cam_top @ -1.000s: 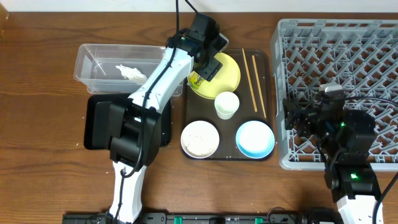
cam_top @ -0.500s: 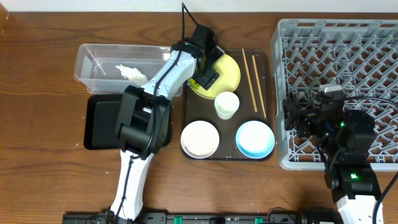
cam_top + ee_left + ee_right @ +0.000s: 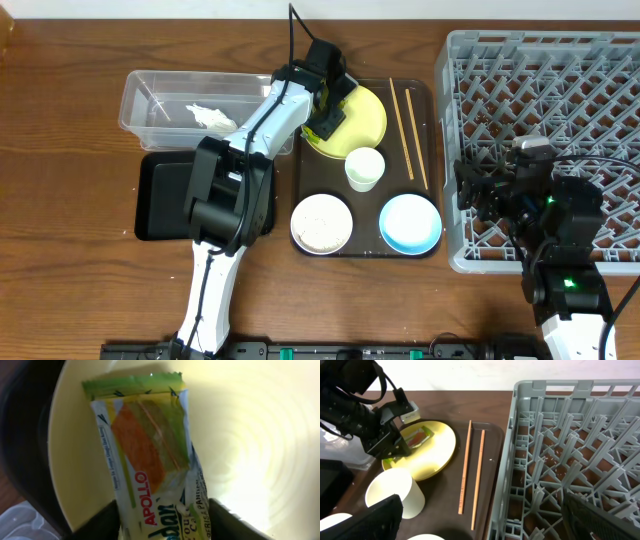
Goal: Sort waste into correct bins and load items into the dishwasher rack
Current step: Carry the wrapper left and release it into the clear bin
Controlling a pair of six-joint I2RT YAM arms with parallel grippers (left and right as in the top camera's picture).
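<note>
Tub sits at the left on the table, with the napkin inside. Black tray is just in front of the tub, partly under the left arm and too covered to see what it holds.

Serving tray is in the middle of the table. Plate is at its back left and the wrapper lies flat on the plate's left part. Left gripper is down on the plate over the wrapper. In the wrist view its jaws are partway apart, one finger on each side of the wrapper's near end, close to its edges. Can't tell if they pinch it or only straddle it.

Cup stands upright just in front of the plate. White bowl with rice is at the tray's front left and the blue bowl at its front right, the two apart. Chopsticks lie side by side on the tray right of the plate, not quite parallel.

Rack is at the right, just beside the serving tray, with no dishes in the part that shows. Right gripper is over the rack's left wall, jaws spread fully wide, holding nothing.
</note>
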